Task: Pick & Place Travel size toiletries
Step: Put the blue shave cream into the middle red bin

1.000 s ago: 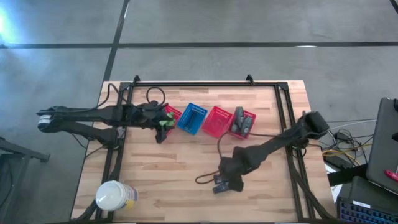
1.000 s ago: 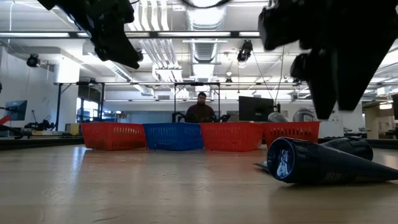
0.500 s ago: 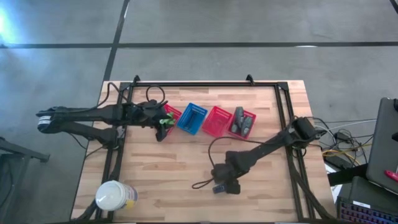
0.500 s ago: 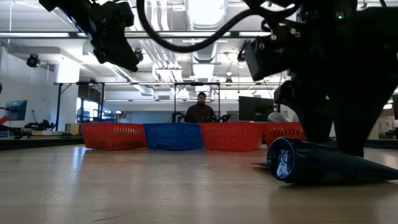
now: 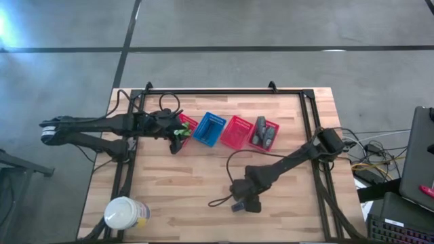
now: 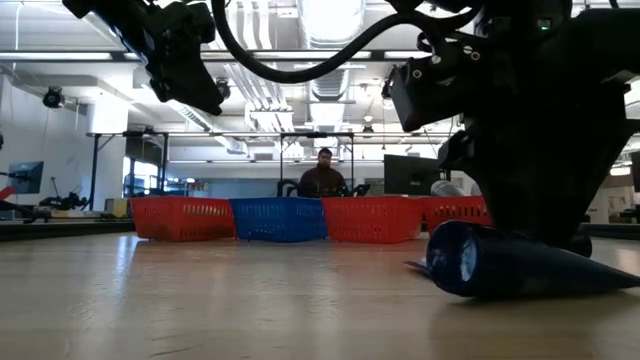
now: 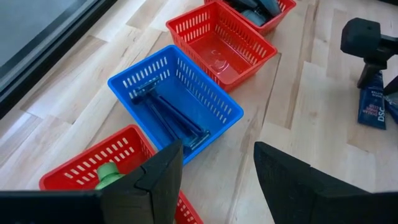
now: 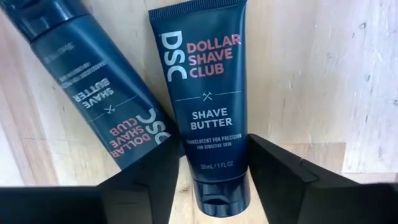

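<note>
Two dark navy shave-butter tubes lie flat on the wood, side by side. My right gripper is open and low over them. Its fingers stand on either side of one tube's cap end; I cannot tell whether they touch it. In the low view that tube lies under the gripper. My left gripper is open and holds nothing. It hovers above the leftmost red basket, where a green bottle rests.
Four mesh baskets stand in a row: red, blue with thin dark razors, red, and red with dark grey containers. A large white jar stands at the near left corner. A cable loops beside the tubes.
My right gripper has come down onto the tubes and shifted a little toward the table's left, closing partway. In the low view the tube beneath it lies in about the same place. My left arm has kept still.
</note>
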